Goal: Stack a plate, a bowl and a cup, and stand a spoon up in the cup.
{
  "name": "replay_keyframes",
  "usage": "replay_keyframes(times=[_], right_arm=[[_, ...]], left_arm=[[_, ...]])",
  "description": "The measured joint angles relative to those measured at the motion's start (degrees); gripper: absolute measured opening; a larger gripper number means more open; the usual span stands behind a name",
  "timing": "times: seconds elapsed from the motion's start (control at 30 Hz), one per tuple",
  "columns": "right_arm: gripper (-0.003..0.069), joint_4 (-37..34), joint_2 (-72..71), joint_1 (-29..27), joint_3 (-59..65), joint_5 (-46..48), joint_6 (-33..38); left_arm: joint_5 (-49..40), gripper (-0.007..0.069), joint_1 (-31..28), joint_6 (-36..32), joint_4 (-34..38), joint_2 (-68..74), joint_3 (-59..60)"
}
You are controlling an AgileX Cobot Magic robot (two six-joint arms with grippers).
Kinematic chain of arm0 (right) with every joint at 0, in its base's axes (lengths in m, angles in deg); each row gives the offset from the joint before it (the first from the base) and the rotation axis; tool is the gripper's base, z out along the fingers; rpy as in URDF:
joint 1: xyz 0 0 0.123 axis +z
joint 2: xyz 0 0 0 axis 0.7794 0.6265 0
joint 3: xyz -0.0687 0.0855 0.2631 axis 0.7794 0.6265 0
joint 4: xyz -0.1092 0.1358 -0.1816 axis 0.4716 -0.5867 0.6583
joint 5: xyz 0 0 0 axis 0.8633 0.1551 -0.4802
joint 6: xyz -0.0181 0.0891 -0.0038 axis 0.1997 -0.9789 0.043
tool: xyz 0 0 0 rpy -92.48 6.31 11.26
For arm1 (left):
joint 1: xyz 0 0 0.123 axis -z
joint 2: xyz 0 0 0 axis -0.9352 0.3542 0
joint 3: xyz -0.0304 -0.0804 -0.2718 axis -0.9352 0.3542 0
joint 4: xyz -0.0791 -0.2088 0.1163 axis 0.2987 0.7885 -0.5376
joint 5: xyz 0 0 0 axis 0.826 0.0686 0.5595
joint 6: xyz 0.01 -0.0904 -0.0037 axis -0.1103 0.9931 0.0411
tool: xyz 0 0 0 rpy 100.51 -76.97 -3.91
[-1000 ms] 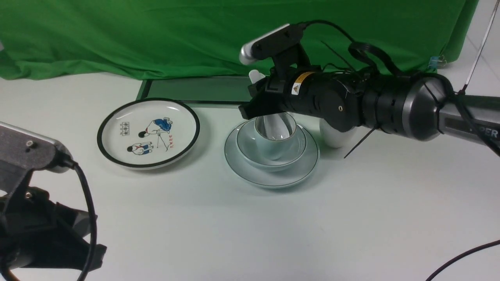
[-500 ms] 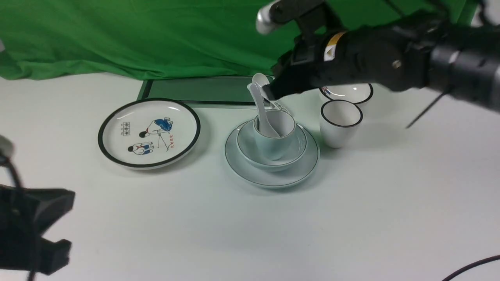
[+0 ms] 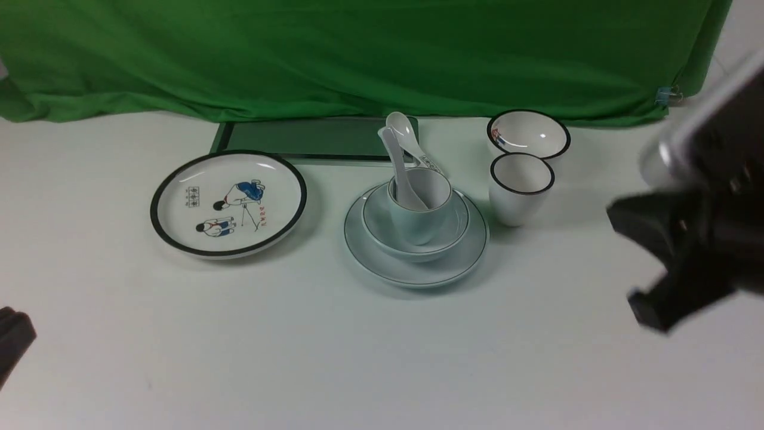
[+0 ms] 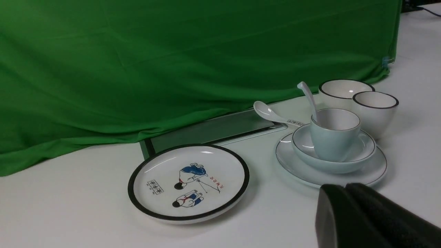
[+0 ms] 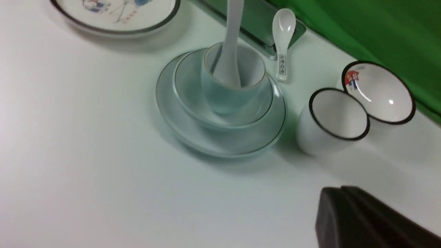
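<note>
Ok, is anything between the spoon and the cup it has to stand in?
Nothing visible: the spoon already stands in the cup, handle leaning on the rim. The printed spoon lies behind the stack, apart from it. Both arms are clear of it.

Plate [image 3: 418,272], bowl [image 3: 382,230], cup [image 3: 418,230] & spoon [image 3: 401,173] all look glazed ceramic, glossy w/ soft highlights; black-rimmed plate [image 3: 179,239] & black-rimmed cup [image 3: 513,209] same shiny glaze; counter [image 3: 358,358] smooth matt white; backdrop [image 3: 298,54] is matt green cloth, creased.
</note>
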Motion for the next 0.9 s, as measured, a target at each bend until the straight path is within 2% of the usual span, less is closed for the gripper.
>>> replay_keyframes(times=[0.07, 0.1, 0.13, 0.2, 0.27, 0.43, 0.53, 0.63, 0.77, 0.9], right_arm=[[0.0013, 0.00, -6.23, 0.00, 10.51, -10.14, -0.25], [0.0013, 0.00, -6.70, 0.00, 11.36, -11.15, -0.30], [0.0015, 0.00, -9.78, 0.00, 17.74, -18.96, -0.89], [0.0015, 0.00, -11.20, 0.00, 21.15, -23.51, -1.29], [0.0023, 0.10, -13.36, 0.00, 28.25, -34.93, -2.92], [0.0037, 0.16, -13.13, 0.00, 37.36, -47.80, -9.57], [0.0043, 0.16, -12.64, 0.00, 39.83, -49.82, -12.17], [0.0046, -0.50, -12.58, -0.06, 40.03, -48.33, -11.37], [0.0010, -7.73, -16.86, -0.66, 40.16, -39.97, -4.64], [0.0010, -10.72, -26.73, -3.90, 40.21, -34.41, 0.69]], left_arm=[[0.00, -0.0036, 0.00, 0.00, 0.00, -0.13, 0.96], [0.00, -0.0036, 0.00, 0.00, 0.00, -0.13, 1.04], [0.00, -0.0036, 0.00, 0.00, 0.00, -0.13, 1.66], [0.00, -0.0036, 0.00, 0.00, 0.00, -0.13, 1.98], [-0.05, -0.0033, 0.00, 0.00, 0.00, -0.13, 2.43], [-0.26, -0.0032, 0.00, 0.00, -0.11, -0.13, 2.43], [-0.26, -0.0032, 0.00, -0.07, -0.11, -0.13, 2.43], [-0.26, -0.0032, 0.00, -0.11, -0.11, -0.13, 2.43], [-0.45, -0.0032, 0.00, -0.11, -0.11, -0.13, 2.43], [-0.45, -0.0032, 0.00, -0.13, -0.16, -0.08, 2.43]])
